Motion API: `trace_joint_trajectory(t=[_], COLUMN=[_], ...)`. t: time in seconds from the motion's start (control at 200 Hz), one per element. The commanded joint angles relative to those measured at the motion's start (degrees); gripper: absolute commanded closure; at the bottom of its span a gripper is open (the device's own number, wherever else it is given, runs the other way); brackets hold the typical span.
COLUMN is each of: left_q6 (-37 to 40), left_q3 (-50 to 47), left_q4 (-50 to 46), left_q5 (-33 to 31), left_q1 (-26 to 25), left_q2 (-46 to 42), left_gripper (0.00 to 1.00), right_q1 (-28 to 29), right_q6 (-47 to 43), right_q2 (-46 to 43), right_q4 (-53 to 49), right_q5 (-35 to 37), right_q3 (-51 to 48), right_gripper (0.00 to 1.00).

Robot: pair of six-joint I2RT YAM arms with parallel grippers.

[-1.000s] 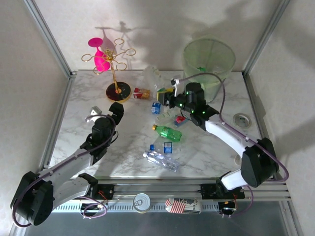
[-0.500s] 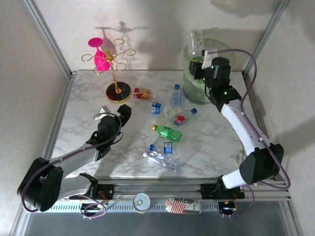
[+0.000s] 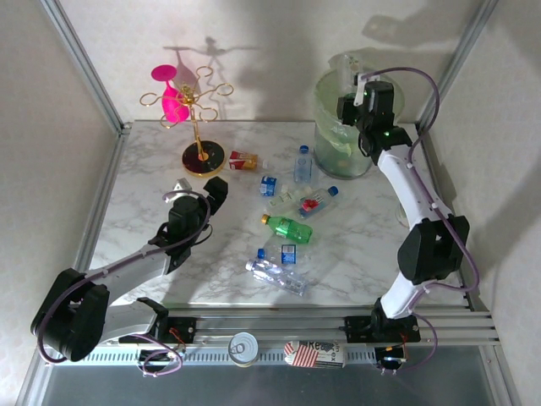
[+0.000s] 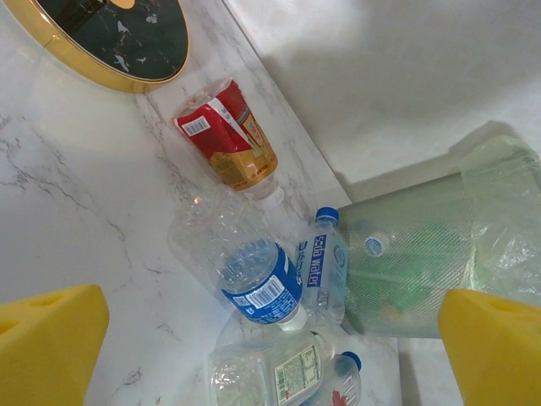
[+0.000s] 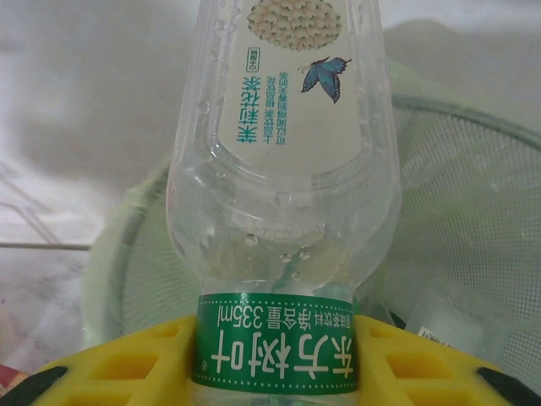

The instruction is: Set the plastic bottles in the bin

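Observation:
My right gripper (image 3: 349, 103) is shut on a clear bottle with a green label band (image 5: 275, 194), holding it over the rim of the pale green bin (image 3: 331, 145); the bin's mesh wall (image 5: 473, 211) lies behind the bottle. On the table lie a red-label bottle (image 3: 243, 159), a blue-capped bottle (image 3: 303, 162), a green bottle (image 3: 287, 228) and a crushed clear one (image 3: 277, 276). My left gripper (image 3: 199, 189) is open, its yellow fingers (image 4: 46, 338) wide apart, short of a blue-label bottle (image 4: 245, 271) and a soda water bottle (image 4: 325, 266).
The gold stand with a pink glass (image 3: 199, 118) rises at the back left, its black base (image 4: 110, 34) near the red-label bottle (image 4: 228, 144). A tin can (image 3: 243, 347) and a packet (image 3: 314, 353) sit on the front rail. Metal frame posts flank the table.
My right arm has carried the clear bottle from the middle of the table up to the bin's rim. The left gripper has edged a little to the right.

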Motion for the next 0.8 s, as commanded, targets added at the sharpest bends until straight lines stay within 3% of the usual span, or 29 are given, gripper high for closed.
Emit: trace_joint_trajectory(t=[0.0, 0.115, 0.275, 0.361, 0.581, 0.796], left_q6=[1.2, 1.3, 1.7, 2.0, 2.6, 2.2], left_q3=[1.6, 1.7, 2.5, 3.0, 4.7, 5.9], left_q4=[-0.6, -0.7, -1.2, -1.3, -1.5, -1.6], left_q5=[0.3, 0.3, 0.2, 0.1, 0.3, 0.5], left_q1=[-0.6, -0.8, -0.9, -1.0, -1.1, -1.6], left_q2=[-1.0, -1.0, -0.9, -0.8, 0.2, 1.4], left_gripper=[0.00, 0.00, 0.00, 0.00, 0.00, 0.00], right_q1=[-0.4, -0.4, -0.4, -0.4, 0.2, 2.5], right_q6=[-0.4, -0.4, -0.7, -1.1, -0.6, 2.8], right_q2=[1.5, 2.6, 2.3, 1.1, -6.7, -19.7], right_q4=[-2.3, -3.2, -3.2, -3.2, -0.5, 7.9], right_q5=[1.7, 2.5, 2.9, 2.4, -4.2, -17.5], right_q3=[3.2, 4.3, 6.2, 7.3, 3.8, -12.0], right_gripper=[0.61, 0.53, 0.29, 0.21, 0.15, 0.11])
